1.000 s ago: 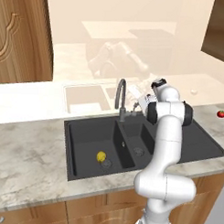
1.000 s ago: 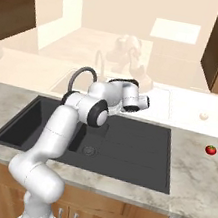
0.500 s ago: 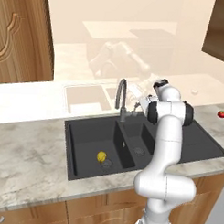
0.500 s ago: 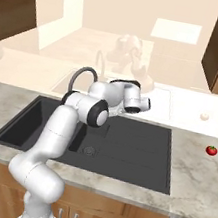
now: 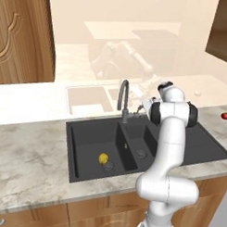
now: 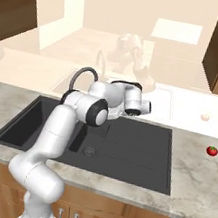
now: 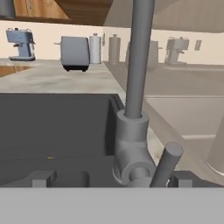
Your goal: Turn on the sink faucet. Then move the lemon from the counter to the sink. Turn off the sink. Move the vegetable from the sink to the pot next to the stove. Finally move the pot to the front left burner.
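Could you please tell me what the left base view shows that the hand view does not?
The left base view alone shows the lemon in the sink's left basin and a small red tomato on the counter. The hand view alone shows a toaster and a coffee machine. Both share the sink faucet, its lever, and the black sink.

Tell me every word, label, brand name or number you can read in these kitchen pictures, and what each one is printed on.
None: no writing can be read anywhere.
The slim dark grey gooseneck tap, the matte black double-basin sink and the pale marbled stone counter are all plain.
The grey toaster and blue-grey coffee machine on the far counter show no legible brand; any marking there is too small to tell.
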Controlling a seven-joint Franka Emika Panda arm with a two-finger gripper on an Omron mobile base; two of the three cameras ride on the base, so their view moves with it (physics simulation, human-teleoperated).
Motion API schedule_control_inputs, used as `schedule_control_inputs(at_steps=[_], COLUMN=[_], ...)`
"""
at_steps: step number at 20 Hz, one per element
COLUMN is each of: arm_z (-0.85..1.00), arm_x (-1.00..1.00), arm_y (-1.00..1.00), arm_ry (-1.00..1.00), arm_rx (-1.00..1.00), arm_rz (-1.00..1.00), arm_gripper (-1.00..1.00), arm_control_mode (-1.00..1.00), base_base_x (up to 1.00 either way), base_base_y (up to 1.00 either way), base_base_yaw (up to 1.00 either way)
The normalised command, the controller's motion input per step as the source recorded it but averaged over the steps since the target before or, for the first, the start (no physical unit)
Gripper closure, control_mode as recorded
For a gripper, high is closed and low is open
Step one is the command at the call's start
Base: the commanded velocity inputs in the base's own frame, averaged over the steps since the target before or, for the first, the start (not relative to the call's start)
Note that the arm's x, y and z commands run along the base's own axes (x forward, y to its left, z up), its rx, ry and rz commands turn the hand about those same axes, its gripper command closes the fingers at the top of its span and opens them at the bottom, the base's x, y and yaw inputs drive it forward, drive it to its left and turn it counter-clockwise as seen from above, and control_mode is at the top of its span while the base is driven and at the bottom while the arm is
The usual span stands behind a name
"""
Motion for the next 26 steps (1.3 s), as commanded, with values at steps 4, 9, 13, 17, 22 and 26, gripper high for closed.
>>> schedule_control_inputs(at_steps=[4, 9, 13, 17, 22, 26], arm_z=[0.09, 0.01, 0.09, 0.16, 0.17, 0.22], arm_x=[-0.11, 0.02, 0.01, -0.08, -0.28, -0.47], arm_y=[-0.21, 0.02, 0.01, 0.0, 0.0, 0.0], arm_ry=[-0.06, -0.04, -0.05, -0.05, -0.06, -0.07], arm_rx=[0.0, 0.0, 0.0, 0.0, 0.0, 0.0], arm_rz=[0.0, 0.0, 0.0, 0.0, 0.0, 0.0], arm_gripper=[-1.0, -1.0, -1.0, -1.0, -1.0, -1.0], arm_control_mode=[-1.0, -1.0, -1.0, -1.0, -1.0, -1.0], base_base_x=[0.0, 0.0, 0.0, 0.0, 0.0, 0.0], base_base_y=[0.0, 0.0, 0.0, 0.0, 0.0, 0.0], base_base_yaw=[0.0, 0.0, 0.0, 0.0, 0.0, 0.0])
